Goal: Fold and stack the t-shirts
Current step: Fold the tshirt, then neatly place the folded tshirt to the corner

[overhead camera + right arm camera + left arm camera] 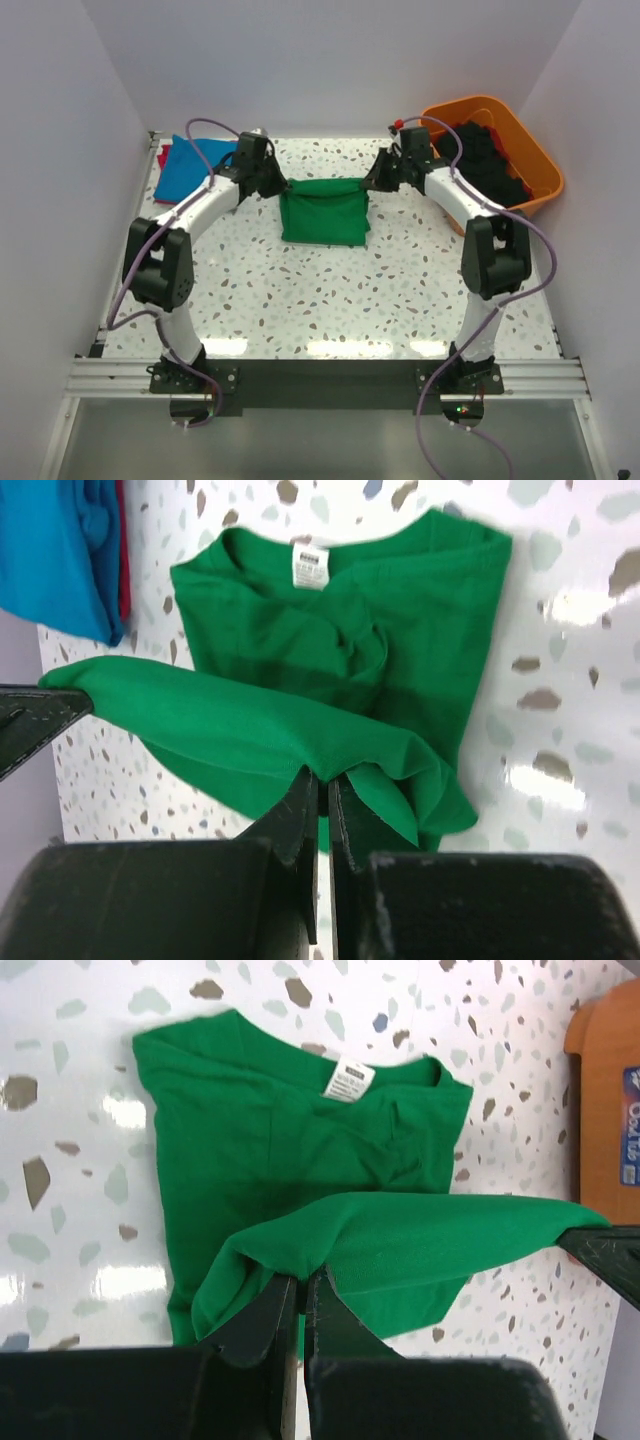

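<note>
A bright green t-shirt (324, 215) lies partly folded mid-table, its white label (347, 1082) showing near the collar. My left gripper (278, 184) is shut on the shirt's near left corner (300, 1278). My right gripper (372, 182) is shut on its near right corner (324, 777). Both hold that edge taut and lifted above the rest of the shirt (400, 640). A folded blue t-shirt (188, 168) lies on a red one (160, 158) at the far left. Black shirts (490, 158) fill the tub.
An orange plastic tub (540, 165) stands at the far right corner; its side shows in the left wrist view (605, 1100). White walls close in the terrazzo table (330, 290) on three sides. The blue shirt shows in the right wrist view (50, 550).
</note>
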Robot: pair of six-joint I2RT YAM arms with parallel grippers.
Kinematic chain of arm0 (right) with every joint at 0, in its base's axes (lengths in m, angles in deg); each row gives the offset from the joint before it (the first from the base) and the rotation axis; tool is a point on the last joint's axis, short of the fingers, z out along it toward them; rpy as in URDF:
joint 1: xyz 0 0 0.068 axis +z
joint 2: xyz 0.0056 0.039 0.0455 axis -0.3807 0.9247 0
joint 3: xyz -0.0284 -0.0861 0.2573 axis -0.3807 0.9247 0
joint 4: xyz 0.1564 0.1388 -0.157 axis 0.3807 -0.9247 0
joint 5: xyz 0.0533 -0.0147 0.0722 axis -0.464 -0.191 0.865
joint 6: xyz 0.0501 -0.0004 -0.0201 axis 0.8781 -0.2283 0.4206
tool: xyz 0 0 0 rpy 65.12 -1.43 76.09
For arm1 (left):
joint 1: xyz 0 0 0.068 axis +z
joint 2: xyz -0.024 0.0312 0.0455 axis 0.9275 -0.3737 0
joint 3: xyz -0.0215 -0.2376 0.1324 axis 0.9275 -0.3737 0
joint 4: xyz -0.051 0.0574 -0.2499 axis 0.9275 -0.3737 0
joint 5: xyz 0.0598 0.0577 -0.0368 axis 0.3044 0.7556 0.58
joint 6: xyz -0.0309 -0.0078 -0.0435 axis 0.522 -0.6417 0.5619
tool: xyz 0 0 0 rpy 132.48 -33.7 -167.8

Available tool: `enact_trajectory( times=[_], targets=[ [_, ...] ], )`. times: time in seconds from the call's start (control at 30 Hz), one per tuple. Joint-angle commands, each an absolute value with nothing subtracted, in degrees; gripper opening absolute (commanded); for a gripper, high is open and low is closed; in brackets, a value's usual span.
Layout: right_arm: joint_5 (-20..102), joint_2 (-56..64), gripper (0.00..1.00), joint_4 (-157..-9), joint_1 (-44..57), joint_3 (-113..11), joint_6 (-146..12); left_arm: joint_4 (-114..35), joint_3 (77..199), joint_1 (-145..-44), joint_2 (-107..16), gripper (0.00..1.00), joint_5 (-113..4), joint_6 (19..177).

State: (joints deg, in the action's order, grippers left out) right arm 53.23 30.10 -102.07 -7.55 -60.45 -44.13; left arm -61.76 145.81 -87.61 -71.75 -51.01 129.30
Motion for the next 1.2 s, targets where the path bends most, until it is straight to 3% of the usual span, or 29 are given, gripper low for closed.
enact_trajectory(
  times=[0.0,0.17,0.2,0.23,0.27,0.3,0.33,0.4,0.5,0.7,1.0,1.17],
  targets=[
    [57.5,35.9,0.00,-98.7,-9.3,-67.3,-43.9,-61.5,152.4,-84.5,-78.0,0.00,-49.3,127.3],
    [60.6,49.4,0.00,-96.7,-9.4,-77.1,-44.7,-61.5,159.6,-83.2,-87.6,0.00,-43.9,127.5],
    [60.1,51.3,0.01,-97.4,-9.5,-81.5,-44.8,-61.6,162.5,-82.5,-89.1,0.07,-43.6,127.4],
    [59.7,53.4,0.19,-99.5,-9.4,-83.8,-45.1,-62.2,164.1,-82.1,-90.5,0.46,-43.7,127.4],
    [59.9,54.9,0.30,-100.6,-9.5,-86.0,-45.3,-62.9,165.5,-81.9,-92.5,0.71,-45.0,126.7],
    [60.1,56.9,0.51,-101.6,-9.4,-89.7,-45.5,-62.9,167.5,-81.6,-92.9,0.99,-45.2,126.3],
    [60.1,57.3,0.57,-102.1,-9.4,-91.1,-45.8,-62.8,167.9,-81.7,-93.1,1.00,-45.3,125.5],
    [60.1,56.5,0.80,-102.0,-9.3,-93.2,-46.1,-61.5,167.0,-81.7,-91.5,1.00,-46.1,125.0],
    [58.9,52.3,0.99,-102.5,-8.9,-90.6,-47.3,-59.2,160.4,-82.1,-86.9,1.00,-47.8,124.4],
    [54.8,41.1,0.99,-102.5,-6.6,-74.4,-52.0,-55.0,148.7,-82.3,-81.3,1.00,-50.7,122.9],
    [47.5,16.4,0.99,-95.3,0.4,-41.5,-51.2,-57.1,149.9,-84.1,-86.1,1.00,-51.1,119.3],
    [45.4,3.6,0.99,-94.3,0.7,-29.3,-49.1,-60.1,152.4,-85.1,-90.8,0.86,-49.8,118.8]
  ],
)
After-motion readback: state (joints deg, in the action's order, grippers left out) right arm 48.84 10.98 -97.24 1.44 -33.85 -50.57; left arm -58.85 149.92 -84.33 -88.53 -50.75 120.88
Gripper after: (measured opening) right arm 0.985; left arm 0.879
